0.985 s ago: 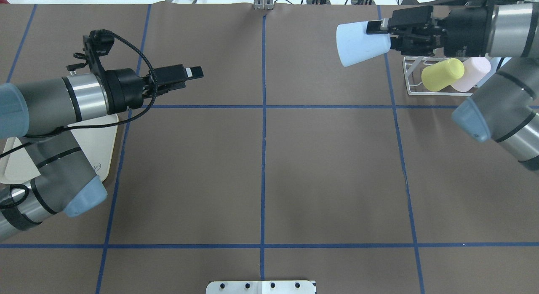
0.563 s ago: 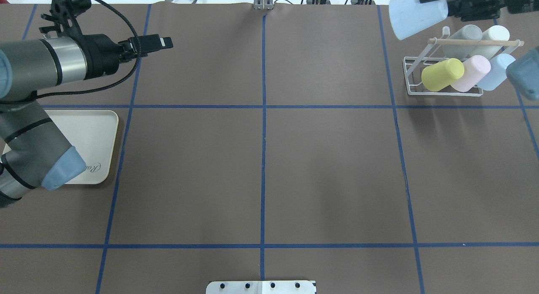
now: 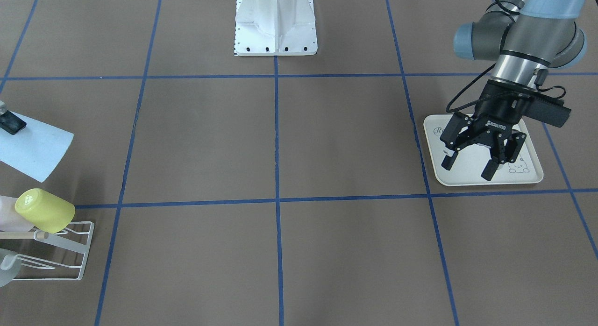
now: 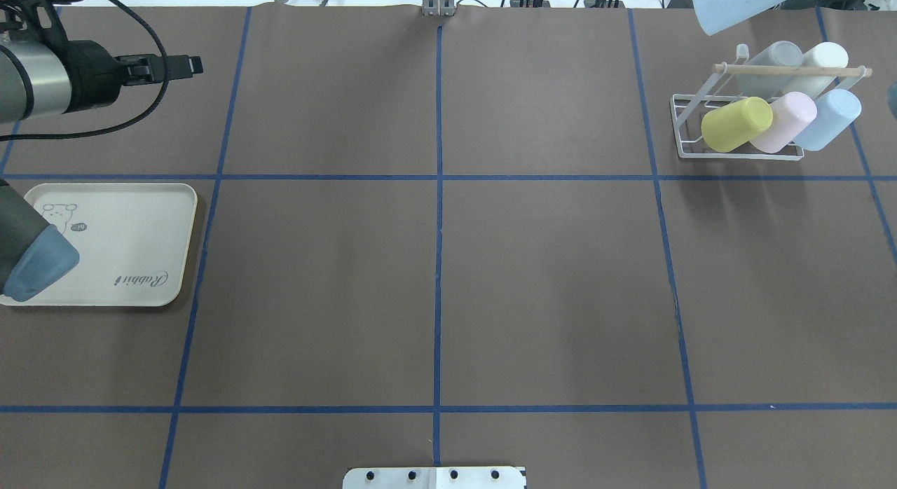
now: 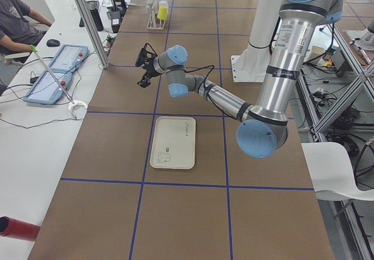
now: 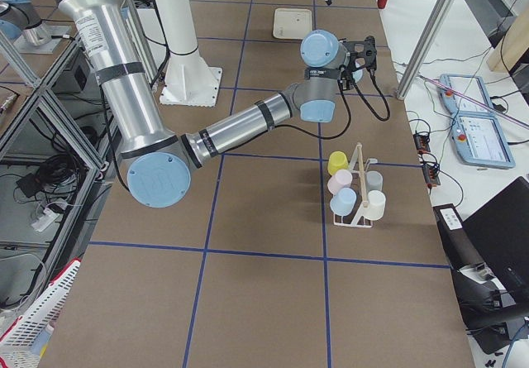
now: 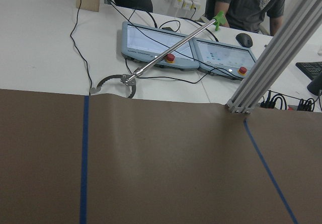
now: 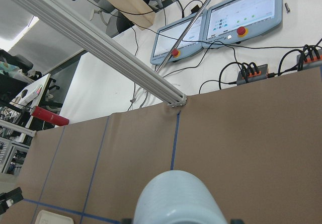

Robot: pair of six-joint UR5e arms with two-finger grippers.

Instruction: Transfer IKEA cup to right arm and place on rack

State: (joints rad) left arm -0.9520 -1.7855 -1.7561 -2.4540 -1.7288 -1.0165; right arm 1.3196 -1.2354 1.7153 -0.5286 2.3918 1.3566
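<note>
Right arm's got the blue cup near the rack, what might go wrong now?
1. The rack is crowded; lowering the blue cup could knock the yellow cup or the wooden dowel.
2. The right gripper holds the cup tilted, so it may miss the peg and slip off.

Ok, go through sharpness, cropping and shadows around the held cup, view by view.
Right wrist view: the pale blue cup sits at the bottom edge, soft-focused, while the screens behind look sharper. Overhead view: the top edge crops the cup; faint soft shadows spread below the rack. Front-facing view: the left edge crops the cup; the left pincer is crisp, open.
</note>
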